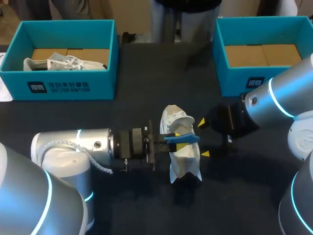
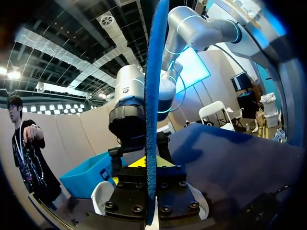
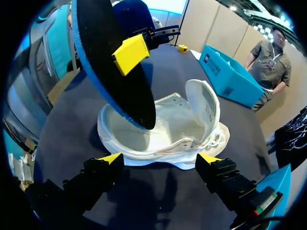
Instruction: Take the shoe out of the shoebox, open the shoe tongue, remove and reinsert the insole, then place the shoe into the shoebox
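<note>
A white shoe (image 1: 182,157) lies on the dark table's middle, its tongue (image 3: 204,100) folded open. My left gripper (image 1: 188,142) comes in from the left and is shut on a blue insole (image 1: 182,138) with a black underside (image 3: 115,67). The insole hangs over the shoe (image 3: 168,132), with its lower end dipping into the opening. From the left wrist the insole (image 2: 153,110) shows edge-on between the fingers. My right gripper (image 1: 203,138) stands open just right of the shoe, its yellow fingertips (image 3: 111,158) apart on either side of the shoe's near edge, holding nothing.
A teal shoebox (image 1: 68,85) at the back left holds a second white shoe (image 1: 63,62). Another teal shoebox (image 1: 234,81) stands at the back right with only its cardboard floor showing. Both arms crowd the table's middle.
</note>
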Available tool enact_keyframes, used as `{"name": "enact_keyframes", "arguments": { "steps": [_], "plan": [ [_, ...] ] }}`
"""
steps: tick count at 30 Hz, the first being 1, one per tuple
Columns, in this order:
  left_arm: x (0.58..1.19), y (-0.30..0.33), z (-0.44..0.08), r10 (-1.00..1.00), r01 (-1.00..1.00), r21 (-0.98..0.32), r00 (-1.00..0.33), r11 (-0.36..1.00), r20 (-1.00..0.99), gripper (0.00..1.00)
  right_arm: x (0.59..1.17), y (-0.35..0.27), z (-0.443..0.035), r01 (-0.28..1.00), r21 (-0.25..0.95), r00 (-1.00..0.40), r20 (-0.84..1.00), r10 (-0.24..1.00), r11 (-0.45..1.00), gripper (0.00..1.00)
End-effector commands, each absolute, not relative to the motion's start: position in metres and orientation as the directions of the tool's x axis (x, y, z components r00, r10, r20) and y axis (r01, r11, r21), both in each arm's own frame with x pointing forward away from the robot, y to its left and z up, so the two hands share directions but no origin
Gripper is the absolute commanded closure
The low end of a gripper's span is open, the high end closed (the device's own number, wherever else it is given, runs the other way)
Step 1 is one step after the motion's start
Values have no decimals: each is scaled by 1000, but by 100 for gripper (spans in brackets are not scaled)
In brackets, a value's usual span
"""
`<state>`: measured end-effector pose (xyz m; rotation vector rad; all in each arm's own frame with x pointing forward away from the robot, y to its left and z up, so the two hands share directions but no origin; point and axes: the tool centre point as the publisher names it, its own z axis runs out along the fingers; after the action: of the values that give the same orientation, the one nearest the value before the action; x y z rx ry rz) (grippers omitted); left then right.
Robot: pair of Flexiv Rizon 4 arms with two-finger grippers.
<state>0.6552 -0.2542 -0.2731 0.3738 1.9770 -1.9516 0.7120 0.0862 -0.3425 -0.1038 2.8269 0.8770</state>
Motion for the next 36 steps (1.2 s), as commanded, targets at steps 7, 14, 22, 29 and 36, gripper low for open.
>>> {"name": "enact_keyframes", "arguments": {
  "steps": [7,14,22,29,36],
  "plan": [
    [651,-261,-290,-36,419,-907,-906,43,-421,100,711,87,-343,-119,553,-981,-194,-12,825,0],
    [659,-265,-302,-33,483,-871,-873,89,-487,100,711,87,-343,-119,553,-981,-194,-12,825,0],
    [669,-268,-311,-47,525,-844,-845,110,-532,100,711,87,-343,-119,553,-981,-194,-12,825,0],
    [674,-269,-318,-33,553,-823,-827,133,-561,100,711,87,-343,-119,553,-981,-194,-12,825,0],
    [681,-262,-326,-21,564,-810,-819,163,-574,100,711,87,-343,-119,553,-981,-194,-12,825,0]
  ]
}}
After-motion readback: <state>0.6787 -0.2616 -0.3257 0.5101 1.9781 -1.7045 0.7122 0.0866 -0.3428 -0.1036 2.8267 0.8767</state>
